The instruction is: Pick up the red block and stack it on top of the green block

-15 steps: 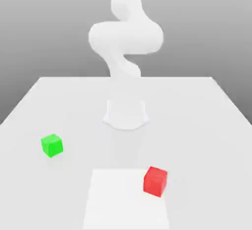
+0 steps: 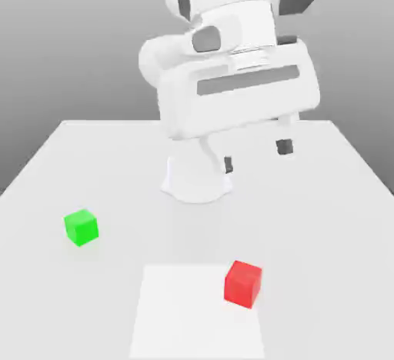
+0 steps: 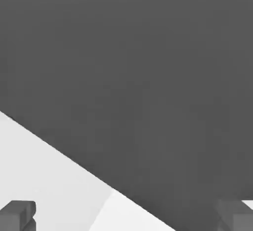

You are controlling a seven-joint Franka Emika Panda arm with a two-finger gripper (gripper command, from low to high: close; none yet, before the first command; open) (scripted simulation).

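The red block (image 2: 243, 282) rests on the white table near the front, toward the exterior view's right, at the edge of a brighter white square patch (image 2: 198, 312). Well apart from it, toward the exterior view's left, the green block (image 2: 81, 227) sits on the table. My gripper (image 2: 257, 156) hangs high above the table's middle, open, with nothing between its two dark fingertips (image 2: 285, 148). It is far above and behind the red block. In the hand view the gripper (image 3: 126, 216) has its fingertips (image 3: 17, 214) wide apart over the table edge.
The arm's white base (image 2: 196, 178) stands at the table's centre, behind both blocks. The white table (image 2: 331, 220) spreads wide around them, against a grey backdrop.
The hand and wrist have swung down into the exterior view, now hanging over the table's middle. Both blocks stayed put.
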